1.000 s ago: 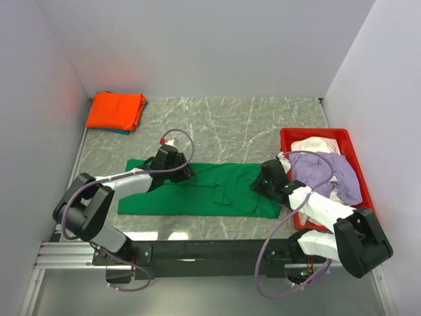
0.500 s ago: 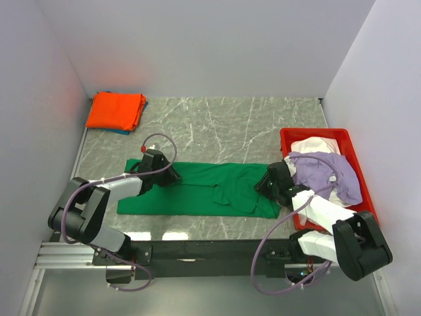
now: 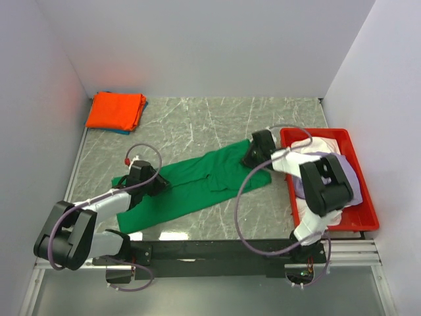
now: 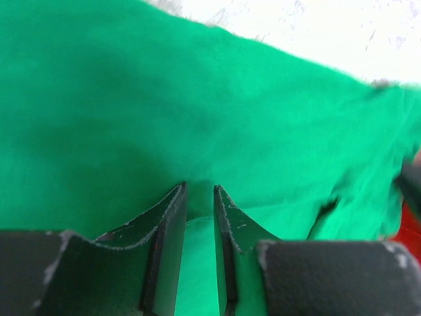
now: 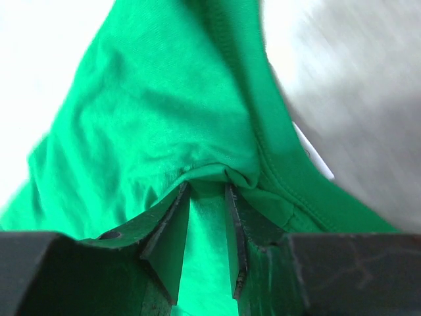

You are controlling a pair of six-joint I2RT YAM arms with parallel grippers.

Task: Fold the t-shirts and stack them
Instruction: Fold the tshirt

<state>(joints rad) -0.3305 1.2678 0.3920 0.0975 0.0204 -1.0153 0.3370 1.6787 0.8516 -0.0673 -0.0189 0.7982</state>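
Observation:
The bright green t-shirt (image 3: 197, 187) lies stretched in a slant across the table, from near left to far right. My left gripper (image 3: 148, 181) is shut on its left part, with cloth between the narrow jaws in the left wrist view (image 4: 198, 187). My right gripper (image 3: 253, 155) is shut on a bunched fold near the shirt's hem at its right end (image 5: 207, 184). The orange t-shirt (image 3: 117, 110) lies folded at the back left on a blue one (image 3: 122, 131). The lilac t-shirt (image 3: 350, 178) and white t-shirt (image 3: 321, 143) lie in the red tray (image 3: 370, 212).
The red tray stands along the right side, right beside my right arm. White walls close in the left, back and right. A black rail (image 3: 217, 250) runs along the near table edge. Bare marble (image 3: 197, 125) lies behind the green shirt.
My right gripper has moved back and left, dragging the shirt's right end with it. My left gripper has moved left and nearer. The shirt has gone from level to slanted.

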